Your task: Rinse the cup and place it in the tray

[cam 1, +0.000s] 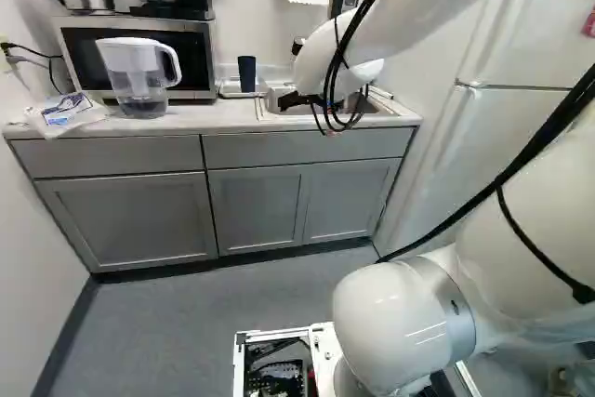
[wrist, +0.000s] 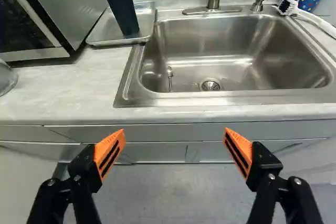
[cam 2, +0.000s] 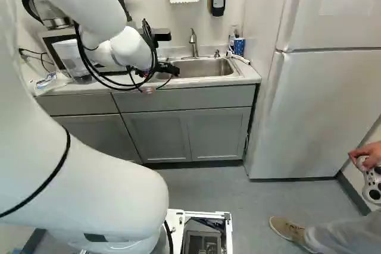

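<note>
Presumably, with the cup [wrist: 122, 4] standing in the tray [wrist: 106, 31] at eleven o'clock, the empty, wide-spread gripper [wrist: 174, 130] should ease straight back toward six, clear of the counter [wrist: 65, 90].

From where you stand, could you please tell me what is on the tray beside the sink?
A dark cup stands on the tray. It covers the tray's surface beneath and behind it, which cannot be seen.
</note>
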